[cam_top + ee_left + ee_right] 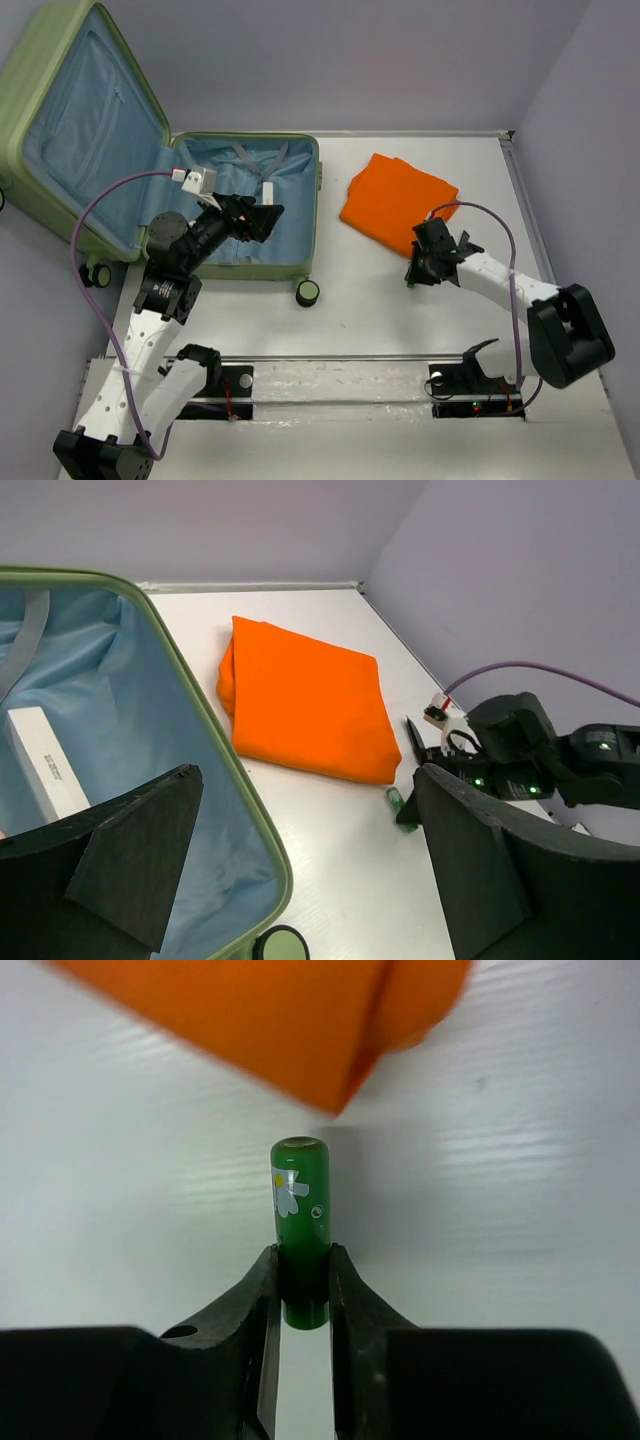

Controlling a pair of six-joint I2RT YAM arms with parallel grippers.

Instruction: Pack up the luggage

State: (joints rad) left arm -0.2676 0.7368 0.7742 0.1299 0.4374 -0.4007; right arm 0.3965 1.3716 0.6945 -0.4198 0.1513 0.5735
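We pinch the green tube (pixel 298 1200) by one end in our right jaws, likely to carry it into the suitcase (pixel 250 270). Our left jaws hang spread over its lining

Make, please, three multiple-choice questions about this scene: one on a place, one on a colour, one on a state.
1. Where does the orange cloth lie?
A. on the table beside the luggage
B. inside it
C. on its lid

2. What colour is the small tube between the right fingers?
A. red
B. green
C. black

3. How do the left fingers stand?
A. shut on a box
B. shut on the cloth
C. wide open, holding nothing

Answers:
1 A: the top view shows it flat on the table, outside the shell.
2 B: the right wrist view shows a green tube with a white flower.
3 C: the left wrist view shows a wide gap between them, with nothing gripped.
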